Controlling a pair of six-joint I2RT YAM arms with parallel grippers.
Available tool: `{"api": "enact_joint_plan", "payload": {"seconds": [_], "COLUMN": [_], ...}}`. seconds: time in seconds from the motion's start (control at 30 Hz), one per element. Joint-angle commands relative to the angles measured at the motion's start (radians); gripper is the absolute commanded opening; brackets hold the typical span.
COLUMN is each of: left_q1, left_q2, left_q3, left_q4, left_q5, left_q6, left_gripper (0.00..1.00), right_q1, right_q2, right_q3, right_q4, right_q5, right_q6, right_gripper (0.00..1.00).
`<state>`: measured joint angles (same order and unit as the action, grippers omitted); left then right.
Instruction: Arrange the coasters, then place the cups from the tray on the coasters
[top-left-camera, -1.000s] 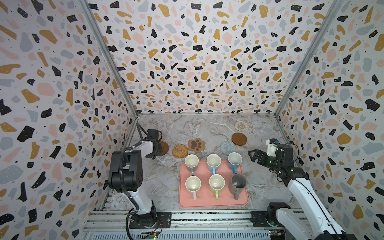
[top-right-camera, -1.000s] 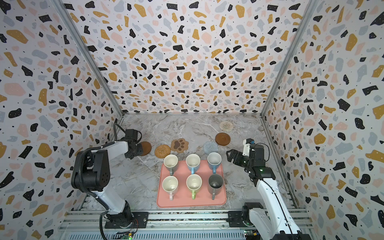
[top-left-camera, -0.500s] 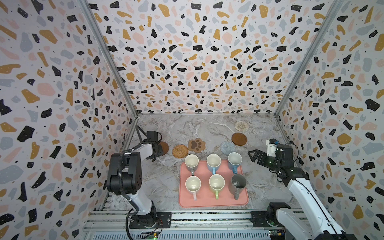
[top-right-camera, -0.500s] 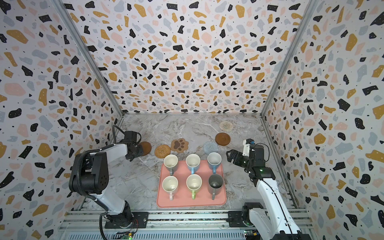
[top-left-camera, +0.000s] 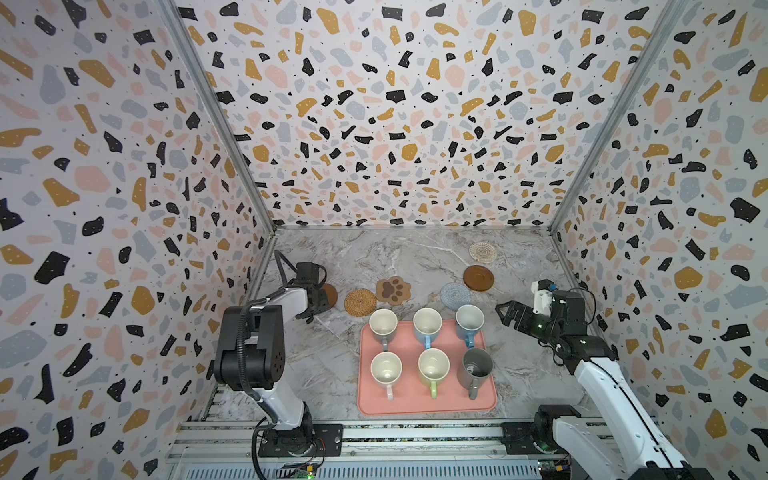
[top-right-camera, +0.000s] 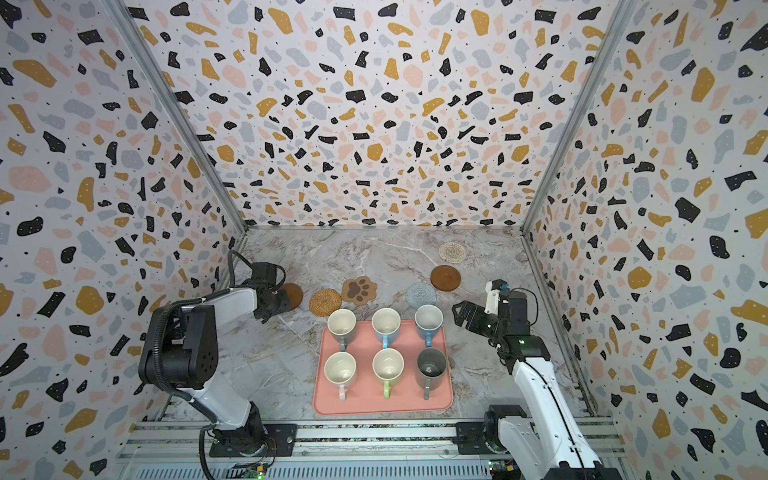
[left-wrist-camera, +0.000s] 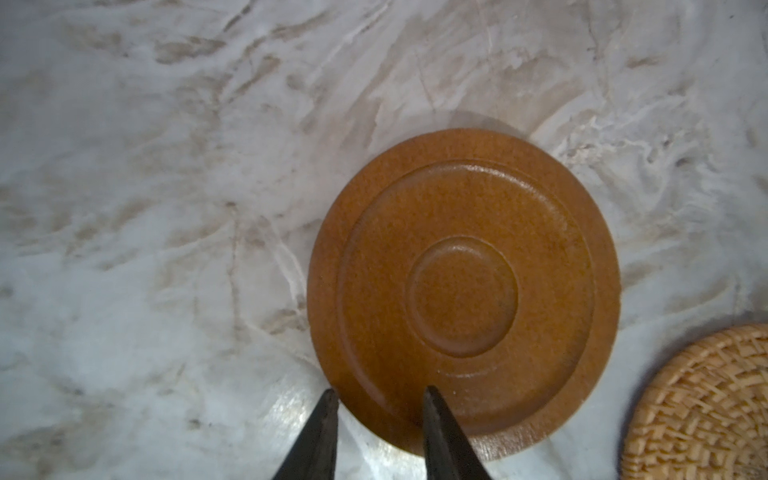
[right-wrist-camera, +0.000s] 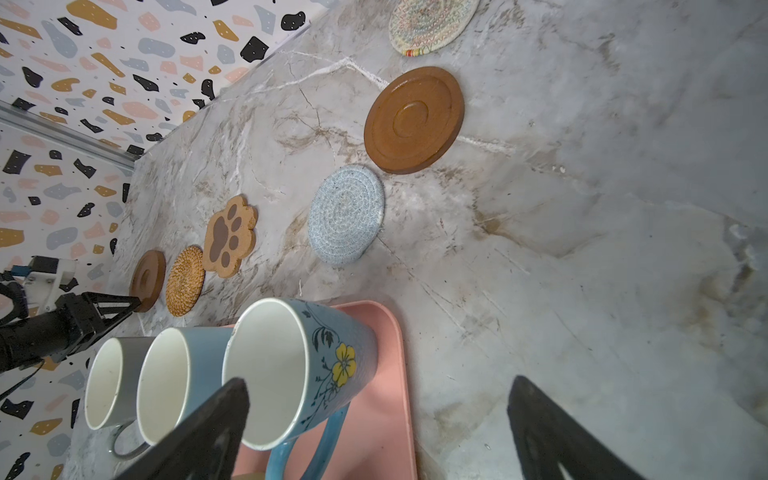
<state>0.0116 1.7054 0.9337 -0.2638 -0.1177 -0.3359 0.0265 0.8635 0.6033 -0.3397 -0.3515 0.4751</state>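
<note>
Six cups (top-left-camera: 427, 322) still on tray (top-left-camera: 415, 405), coasters (top-left-camera: 393, 289) half sorted; left gripper (left-wrist-camera: 380, 395) barely parted, brown disc (left-wrist-camera: 463, 291) under its tips; right gripper (right-wrist-camera: 379, 379) wide open.

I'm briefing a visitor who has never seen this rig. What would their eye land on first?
Probably the loud terrazzo walls boxing in the marble table. Next, the salmon-pink tray near the front, holding six mugs in two rows, and the loose line of coasters behind it, where the left gripper is at the rim of a brown disc.
</note>
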Motion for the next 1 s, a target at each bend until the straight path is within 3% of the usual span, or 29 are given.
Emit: {"api": "enact_joint_plan", "payload": {"seconds": [0.0,0.23,0.43,0.57,0.7,0.8,0.97], "left_q1": [-0.007,0.017,0.088,0.115,0.113,0.085,-0.047], "left_q2": [-0.019,-0.069,0.017,0.077,0.029,-0.047,-0.146], "left_q3": [-0.003,0.107,0.228,0.258,0.219,0.152,0.036], "left_q4": [-0.086,-0.13,-0.166,-0.167,-0.145,-0.124,-0.079], "left_q5": [0.042,0.045,0.079,0.096,0.132,0.175,0.222], "left_q6": [-0.006,-0.008,0.019,0.023,0.03,0.021,-0.026], "left_gripper": [0.41,0.5,0.52,0.52,0.52,0.53,0.57], "right_q1": [0.004,0.003,0.004,0.003,0.004,0.003,0.003], "right_q2": [-0.009,0.006,0.001,-0.012,-0.017,-0.009,0.016], "right_q3": [0.004,0.018,0.016,0.01,0.012,0.012,0.01], "right_q4": [0.0,0.0,-0.005,-0.014,-0.021,-0.017,-0.011], "right_q5": [-0.003,-0.006,-0.002,0.006,0.015,0.018,0.011], "right_q6": [0.009,0.008,0.009,0.01,0.007,0.007,0.009], "right_gripper": [0.99,0.99,0.99,0.99,0.99,0.99,0.99]}}
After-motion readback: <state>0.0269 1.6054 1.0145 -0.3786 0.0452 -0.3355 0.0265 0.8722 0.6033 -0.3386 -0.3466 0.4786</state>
